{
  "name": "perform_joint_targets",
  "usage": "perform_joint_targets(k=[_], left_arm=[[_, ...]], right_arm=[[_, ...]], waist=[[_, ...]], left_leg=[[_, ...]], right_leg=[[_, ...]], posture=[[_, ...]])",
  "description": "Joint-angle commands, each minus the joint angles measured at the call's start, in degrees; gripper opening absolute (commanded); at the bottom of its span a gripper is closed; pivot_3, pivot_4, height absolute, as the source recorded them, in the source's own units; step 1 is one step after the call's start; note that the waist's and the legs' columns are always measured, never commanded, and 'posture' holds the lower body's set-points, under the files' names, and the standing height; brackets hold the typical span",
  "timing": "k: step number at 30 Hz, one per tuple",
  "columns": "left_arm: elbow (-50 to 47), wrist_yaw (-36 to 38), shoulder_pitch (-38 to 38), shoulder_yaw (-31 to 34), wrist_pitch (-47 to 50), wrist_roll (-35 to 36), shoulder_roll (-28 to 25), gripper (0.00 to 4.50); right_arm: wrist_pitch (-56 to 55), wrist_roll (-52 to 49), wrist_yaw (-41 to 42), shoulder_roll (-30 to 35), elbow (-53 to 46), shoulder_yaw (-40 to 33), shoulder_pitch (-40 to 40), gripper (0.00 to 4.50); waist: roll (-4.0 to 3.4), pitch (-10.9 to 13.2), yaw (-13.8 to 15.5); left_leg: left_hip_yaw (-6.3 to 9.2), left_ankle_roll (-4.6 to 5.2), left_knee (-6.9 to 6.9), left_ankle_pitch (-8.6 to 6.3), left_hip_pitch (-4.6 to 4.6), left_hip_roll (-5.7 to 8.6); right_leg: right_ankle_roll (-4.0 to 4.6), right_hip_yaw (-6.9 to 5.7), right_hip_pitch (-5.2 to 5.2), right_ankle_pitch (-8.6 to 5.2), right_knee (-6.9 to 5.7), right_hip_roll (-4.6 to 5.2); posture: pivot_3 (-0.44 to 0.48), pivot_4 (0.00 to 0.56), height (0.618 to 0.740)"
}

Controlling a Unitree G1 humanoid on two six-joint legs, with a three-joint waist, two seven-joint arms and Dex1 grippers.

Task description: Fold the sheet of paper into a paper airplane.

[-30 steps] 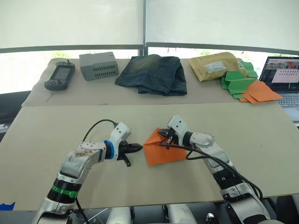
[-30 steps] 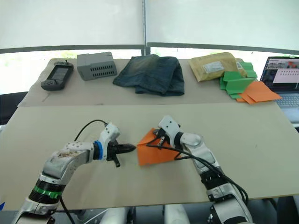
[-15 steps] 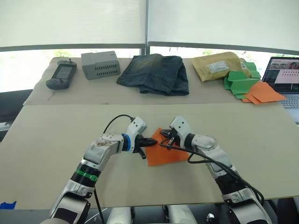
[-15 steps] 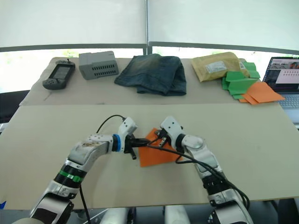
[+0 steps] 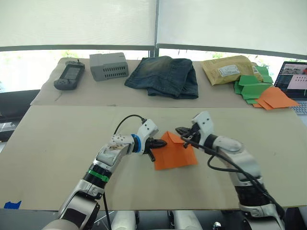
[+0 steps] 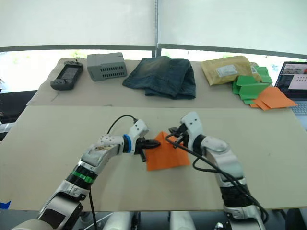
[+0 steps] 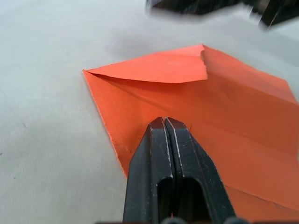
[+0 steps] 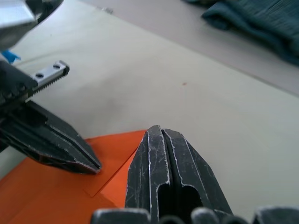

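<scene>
No text, label, brand, number or sign can be read. The white label on the tan padded paper envelope [image 5: 228, 70], upper right of the head view, carries dark print too small to make out. The open laptop screen [image 5: 297, 80] at the right edge shows coloured window content, not legible. The screen of the dark grey handheld device [image 5: 69, 75], upper left, is likewise not legible.

Robot test bench, probably a lab

Plain table [image 5: 57, 143] under blinded windows [image 5: 76, 21]; at twelve o'clock folded jeans [image 5: 163, 76], a grey box [image 5: 109, 66]; at two, a laptop [image 5: 296, 81].
</scene>
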State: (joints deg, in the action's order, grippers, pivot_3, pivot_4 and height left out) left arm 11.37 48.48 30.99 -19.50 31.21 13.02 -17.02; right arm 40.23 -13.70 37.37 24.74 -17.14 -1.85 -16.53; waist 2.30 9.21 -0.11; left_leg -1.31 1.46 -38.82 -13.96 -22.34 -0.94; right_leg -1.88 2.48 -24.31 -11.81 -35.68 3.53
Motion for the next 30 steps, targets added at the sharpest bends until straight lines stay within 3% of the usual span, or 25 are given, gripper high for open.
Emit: perform_joint_targets(k=[1, 6, 11, 16, 24, 30], left_arm=[[3.6, -0.2, -0.9, -1.8, 0.4, -2.8, 0.0, 0.06], [4.7, 0.1, -0.4, -2.0, -0.6, -3.2, 0.6, 0.06], [6.7, 0.1, 0.3, -1.8, -1.7, -3.8, 1.6, 0.06], [7.2, 0.1, 0.8, -1.7, -1.9, -4.2, 2.6, 0.06], [6.4, 0.8, 0.3, -1.8, -1.9, -4.5, 2.5, 0.06], [5.6, 2.5, -0.5, -3.0, -1.6, -4.8, 2.1, 0.06]], right_arm=[[7.5, -5.4, 1.7, 5.5, -8.0, -6.7, 5.2, 0.0], [17.7, -13.1, 3.9, 11.4, -16.3, -13.3, 16.5, 0.0], [25.8, -22.3, 1.8, 7.2, -23.6, -15.1, 24.9, 0.0], [26.8, -22.8, -3.8, 2.8, -23.5, -12.0, 26.7, 0.0], [20.8, -19.1, -10.2, -2.3, -19.9, -7.7, 28.1, 0.0], [9.5, -15.0, -11.9, -4.4, -19.2, -6.2, 33.5, 0.0]], waist=[[-0.01, 0.0, 0.3], [-0.09, -0.1, 0.6], [-0.17, -0.1, 0.6], [-0.27, -0.2, 0.7], [-0.29, -0.2, 0.7], [-0.32, -0.2, 0.6]], left_leg=[[0.0, 0.02, 0.01, -0.02, -0.05, 0.0], [-0.02, 0.07, 0.04, -0.05, -0.1, -0.01], [0.01, 0.07, 0.01, -0.05, -0.06, -0.03], [-0.02, 0.06, -0.04, -0.05, -0.11, -0.01], [-0.11, 0.08, -0.05, -0.04, -0.23, 0.1], [-0.1, 0.09, -0.02, -0.04, -0.26, 0.1]], right_leg=[[-0.01, -0.01, -0.01, -0.01, 0.05, 0.01], [-0.04, 0.01, 0.03, 0.0, 0.27, 0.0], [0.22, 0.01, 0.17, -0.15, 0.41, 0.0], [0.12, 0.03, 0.19, -0.09, 0.65, 0.08], [-0.01, -0.08, 0.16, -0.02, 0.7, 0.39], [-0.03, -0.12, 0.14, -0.03, 0.71, 0.42]], posture=[[0.0, 0.15, 0.722], [0.0, 0.15, 0.722], [0.0, 0.15, 0.722], [0.0, 0.15, 0.722], [0.0, 0.15, 0.722], [0.0, 0.15, 0.722]])
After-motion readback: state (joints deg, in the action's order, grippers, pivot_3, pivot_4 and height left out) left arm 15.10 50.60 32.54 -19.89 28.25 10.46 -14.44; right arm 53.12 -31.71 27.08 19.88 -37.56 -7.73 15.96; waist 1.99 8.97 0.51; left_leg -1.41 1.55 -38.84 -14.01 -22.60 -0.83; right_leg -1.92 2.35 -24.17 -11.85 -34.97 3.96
